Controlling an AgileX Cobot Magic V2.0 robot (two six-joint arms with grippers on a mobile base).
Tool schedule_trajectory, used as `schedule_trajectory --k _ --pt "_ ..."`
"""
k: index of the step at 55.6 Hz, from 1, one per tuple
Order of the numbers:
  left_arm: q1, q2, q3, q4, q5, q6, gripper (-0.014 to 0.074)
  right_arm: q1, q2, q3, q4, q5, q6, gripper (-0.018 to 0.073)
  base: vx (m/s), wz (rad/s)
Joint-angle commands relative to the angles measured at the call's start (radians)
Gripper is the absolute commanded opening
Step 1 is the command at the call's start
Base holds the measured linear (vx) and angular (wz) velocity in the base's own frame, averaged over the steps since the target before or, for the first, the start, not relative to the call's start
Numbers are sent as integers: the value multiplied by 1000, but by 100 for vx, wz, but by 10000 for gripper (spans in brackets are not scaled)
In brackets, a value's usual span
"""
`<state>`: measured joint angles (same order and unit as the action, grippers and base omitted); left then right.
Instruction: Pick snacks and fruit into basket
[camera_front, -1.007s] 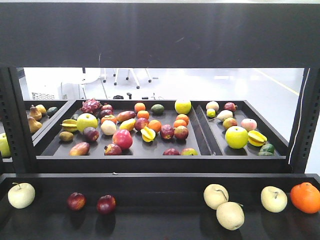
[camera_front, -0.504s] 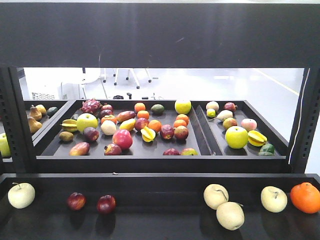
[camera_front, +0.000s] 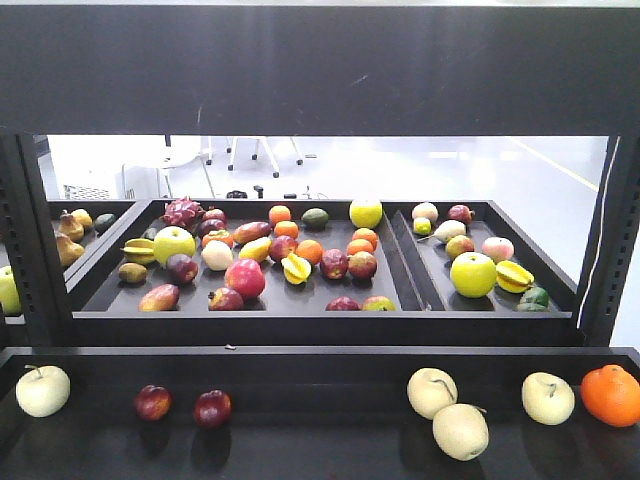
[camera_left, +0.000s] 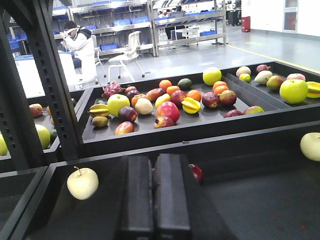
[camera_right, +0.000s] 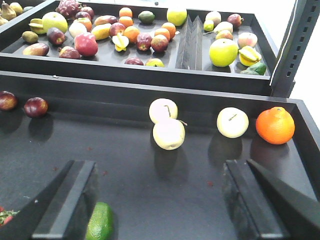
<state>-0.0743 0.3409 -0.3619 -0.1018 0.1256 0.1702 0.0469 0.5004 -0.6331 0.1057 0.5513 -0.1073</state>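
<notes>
Fruit lies loose on the near black tray (camera_front: 320, 455): a pale apple (camera_front: 42, 390), two red fruits (camera_front: 211, 408), three more pale apples (camera_front: 460, 431) and an orange (camera_front: 610, 395). My left gripper (camera_left: 153, 165) is shut and empty, just above this tray, with a pale apple (camera_left: 82, 183) to its left and a red fruit (camera_left: 197, 173) half hidden behind its right finger. My right gripper (camera_right: 159, 167) is open and empty over the tray. Two pale apples (camera_right: 168, 133) lie ahead of it and a green fruit (camera_right: 100, 222) lies by its left finger. No snacks or basket are in view.
A higher back tray (camera_front: 240, 305) holds many mixed fruits, with a divider (camera_front: 408, 262) and a second compartment (camera_front: 505, 305) on its right. Black shelf posts (camera_front: 28, 240) stand at both sides and a shelf board (camera_front: 320, 70) runs overhead. A person (camera_left: 80, 47) sits far behind.
</notes>
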Motion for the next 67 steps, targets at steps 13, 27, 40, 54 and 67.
schedule_trajectory --k 13,27,40,54,67 --pt "-1 6 -25 -2 -34 -9 53 -1 4 -29 3 -84 -12 564 0 0" --pt "-1 6 -25 -2 52 -9 389 -1 4 -29 -1 -59 -13 564 0 0" --pt "-1 10 -25 -5 55 -61 635 -1 27 -29 -1 15 -15 571 0 0" --pt "-7 189 -35 -16 87 -69 619 -1 76 -29 7 21 -15 545 0 0" --pt "-82 450 -155 -31 89 -50 611 -1 105 -29 7 22 -15 463 0 0"
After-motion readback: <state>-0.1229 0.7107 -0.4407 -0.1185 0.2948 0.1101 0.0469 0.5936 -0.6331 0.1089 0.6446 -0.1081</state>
